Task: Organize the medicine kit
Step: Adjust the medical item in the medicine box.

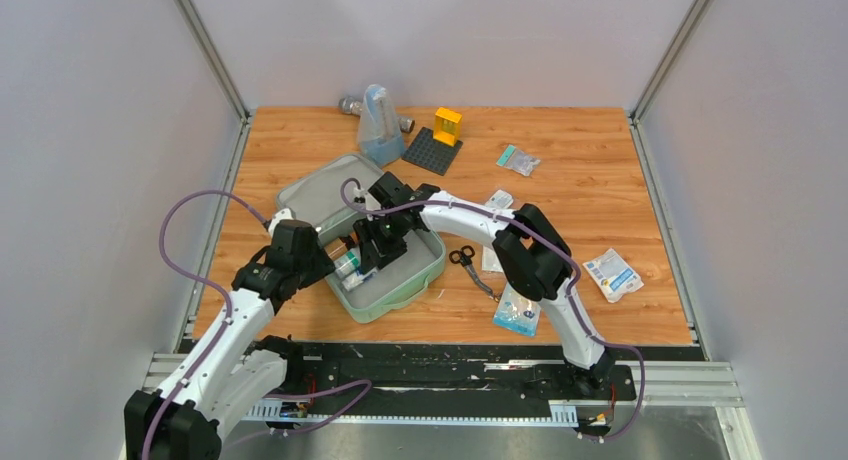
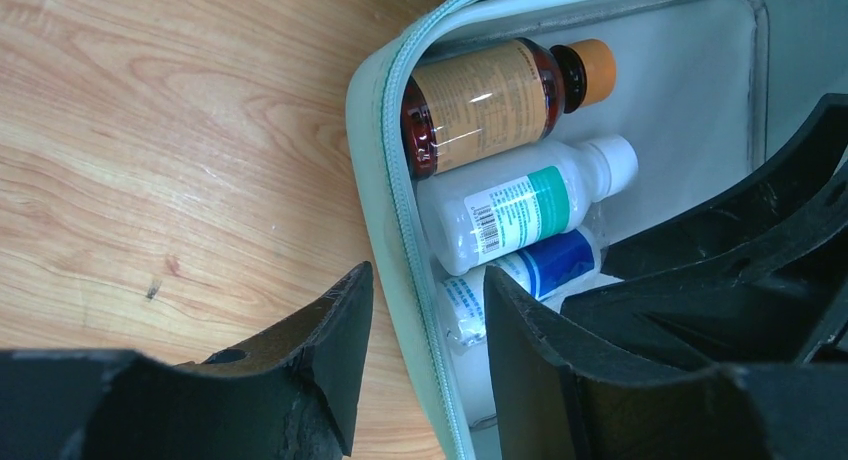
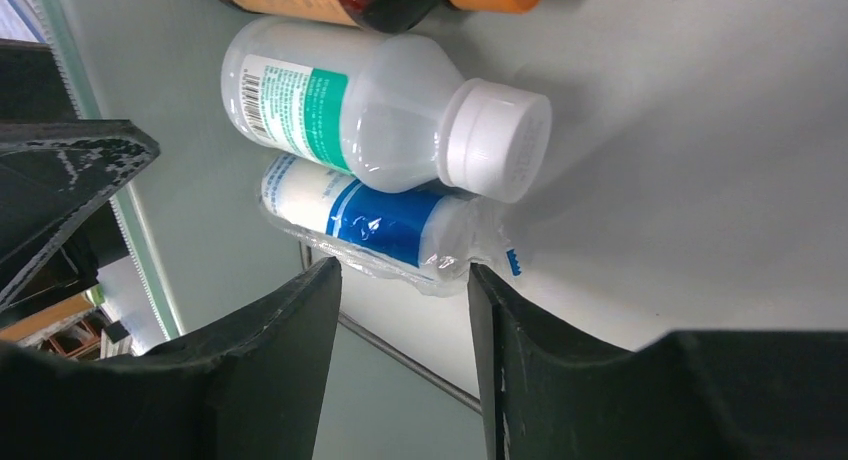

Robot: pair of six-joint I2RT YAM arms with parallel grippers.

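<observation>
Left end effector (image 2: 428, 285) astride medicine kit (image 2: 372, 150) rim

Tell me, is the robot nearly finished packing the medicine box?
Maybe halfway. Done: a brown bottle, a white bottle and a blue wrapped roll lie in the medicine kit tray. In hand: nothing; the left claw stands open astride the tray wall, the right claw open by the roll. Left: scissors and several packets lie on the table, and the lid lies open.

You won't find legible words here. The white bottle (image 3: 380, 110) shows a barcode (its label print is blurred).
</observation>
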